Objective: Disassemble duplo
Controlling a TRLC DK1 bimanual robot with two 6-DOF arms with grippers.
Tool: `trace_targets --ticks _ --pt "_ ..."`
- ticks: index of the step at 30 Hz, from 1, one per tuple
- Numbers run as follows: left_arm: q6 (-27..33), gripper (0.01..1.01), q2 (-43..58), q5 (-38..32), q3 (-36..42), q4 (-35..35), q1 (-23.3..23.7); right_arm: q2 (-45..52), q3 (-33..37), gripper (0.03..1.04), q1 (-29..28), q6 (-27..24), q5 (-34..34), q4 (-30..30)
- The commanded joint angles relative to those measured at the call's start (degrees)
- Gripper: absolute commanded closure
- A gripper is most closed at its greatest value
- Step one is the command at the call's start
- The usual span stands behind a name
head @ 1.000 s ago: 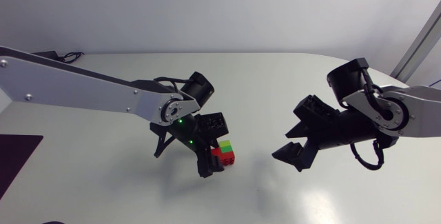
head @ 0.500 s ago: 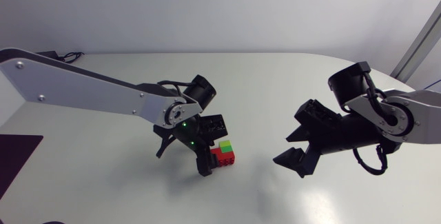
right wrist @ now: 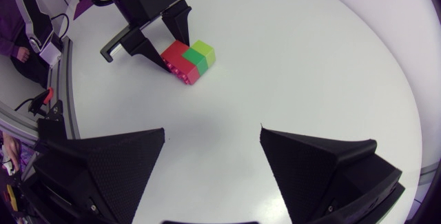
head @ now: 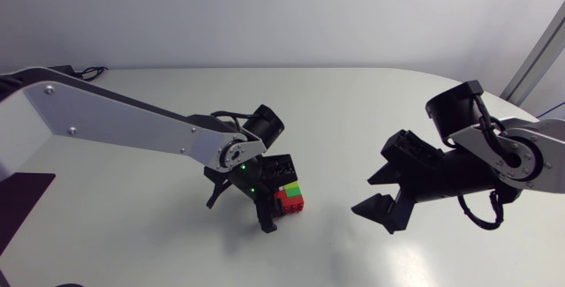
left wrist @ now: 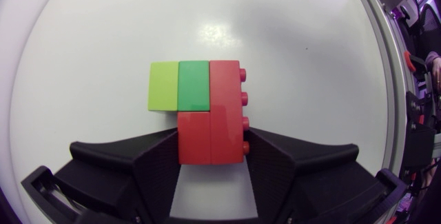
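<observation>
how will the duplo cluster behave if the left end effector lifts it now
Probably stiff and light: the duplo cluster looks like hard plastic bricks, so it shouldn't flex. The left end effector grips only the red bricks, so the green bricks overhang and might tilt or pop loose. Smooth flat sides may slip, but it shouldn't roll.

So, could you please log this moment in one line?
left gripper: shut on duplo | right gripper: open | duplo: joined, on table
</observation>
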Motion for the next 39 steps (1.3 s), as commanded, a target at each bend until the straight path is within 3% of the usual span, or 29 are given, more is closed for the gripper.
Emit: trace_targets --ticks 1,5,9,13,17,19,22,30,33,39 --pt "1.29 0.764 -3.97 2.02 -1.95 0.64 0.64 -1.46 -1.73 0.07 0.33 -1.58 -0.2 -0.73" --pt "5.16 0.766 -10.39 2.46 -5.91 0.55 0.64 -3.75 -2.52 0.07 0.33 -1.32 -0.38 0.76" --pt "8.06 0.764 -21.46 -2.12 -10.74 1.17 -1.91 -4.89 0.03 0.07 0.24 0.44 -1.17 -0.91" --pt "8.06 0.756 -26.82 -10.46 -17.42 10.4 -6.57 -2.61 7.85 0.07 -1.69 3.25 -8.9 -9.34" --pt "8.85 0.756 -27.26 -16.35 -23.84 20.33 -10.96 4.16 17.08 0.07 -4.24 3.07 -21.91 -19.89" --pt "9.46 0.756 -27.35 -17.5 -25.51 23.67 -12.54 8.82 21.3 0.07 -5.56 -0.09 -28.06 -26.31" --pt "10.17 0.754 -27.62 -19.43 -27.0 27.27 -14.92 13.83 25.08 0.07 -5.56 -6.24 -32.02 -34.13" --pt "11.31 0.752 -31.39 -22.33 -25.42 27.36 -16.85 18.93 23.32 0.08 -2.39 -7.3 -33.51 -32.81" --pt "11.4 0.752 -32.1 -22.33 -24.89 26.48 -16.94 19.54 22.97 0.14 -1.52 -6.59 -33.6 -31.58" --pt "10.96 0.752 -32.89 -22.33 -24.54 26.22 -18.43 21.3 21.56 0.15 0.68 -3.25 -33.25 -27.19"
